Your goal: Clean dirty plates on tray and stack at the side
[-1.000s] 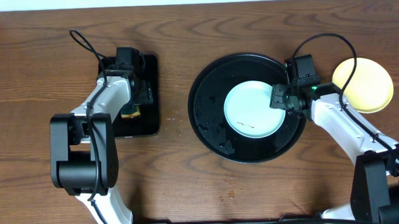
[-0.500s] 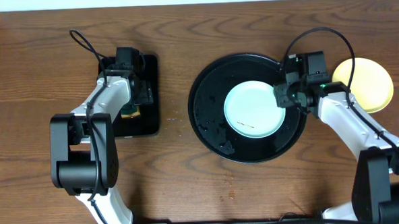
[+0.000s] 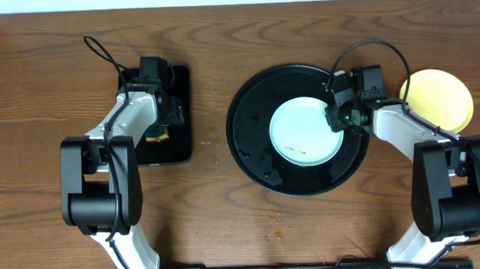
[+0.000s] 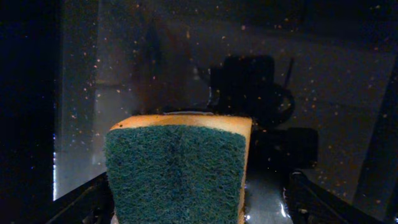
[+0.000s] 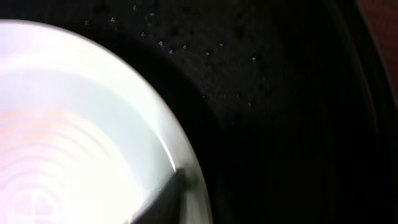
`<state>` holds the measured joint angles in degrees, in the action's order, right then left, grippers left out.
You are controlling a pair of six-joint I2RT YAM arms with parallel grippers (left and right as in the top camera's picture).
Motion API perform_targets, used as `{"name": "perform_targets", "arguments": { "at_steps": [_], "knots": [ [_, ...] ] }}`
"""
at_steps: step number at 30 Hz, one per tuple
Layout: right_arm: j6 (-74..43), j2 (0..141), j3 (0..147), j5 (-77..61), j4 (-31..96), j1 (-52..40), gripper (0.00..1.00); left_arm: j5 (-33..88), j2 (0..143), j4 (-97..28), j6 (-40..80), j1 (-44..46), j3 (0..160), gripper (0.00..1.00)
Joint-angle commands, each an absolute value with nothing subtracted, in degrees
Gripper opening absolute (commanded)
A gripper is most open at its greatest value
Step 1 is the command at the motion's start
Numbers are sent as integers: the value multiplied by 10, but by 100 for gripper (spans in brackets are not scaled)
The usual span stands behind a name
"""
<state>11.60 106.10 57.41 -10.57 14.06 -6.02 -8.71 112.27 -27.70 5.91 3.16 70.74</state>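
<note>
A pale mint-blue plate (image 3: 305,132) with small brown smears lies in the round black tray (image 3: 248,134). My right gripper (image 3: 337,116) is at the plate's right rim. In the right wrist view one dark finger (image 5: 165,199) lies on top of that rim (image 5: 74,124), shut on it; the other finger is hidden. A pale yellow plate (image 3: 441,101) rests on the wood to the right of the tray. My left gripper (image 3: 160,126) stands open around a green-topped yellow sponge (image 4: 177,174), with a gap to its right finger (image 4: 311,199).
The sponge sits in a small rectangular black tray (image 3: 181,113) at the left, wet and speckled. Water drops dot the round tray's floor (image 5: 249,74). Bare brown wood tabletop (image 3: 228,224) lies in front of both trays.
My right gripper has shifted slightly at the plate's right edge and closed down onto the rim. The left arm and sponge have not moved.
</note>
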Motion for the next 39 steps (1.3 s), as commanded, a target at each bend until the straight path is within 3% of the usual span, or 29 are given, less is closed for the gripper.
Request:
{"name": "perform_targets", "arguments": {
  "at_steps": [1,7,14,24,33,39],
  "knots": [
    [112,1043,579,-112,147,-58,1,-84,1124,-279,51,31,707,86],
    [-2,991,579,-107,177,-44,1,-84,1124,-279,51,31,707,86],
    [-251,975,578,-106,262,-11,1,-84,1124,-279,51,31,707,86],
    [-400,975,561,-108,296,-31,1,-84,1124,-279,51,31,707,86],
    [-447,975,522,-100,230,-63,2,-84,1124,-279,51,31,707,86],
    [-318,975,522,-92,208,-64,25,-84,1124,-279,51,31,707,86]
  ]
}}
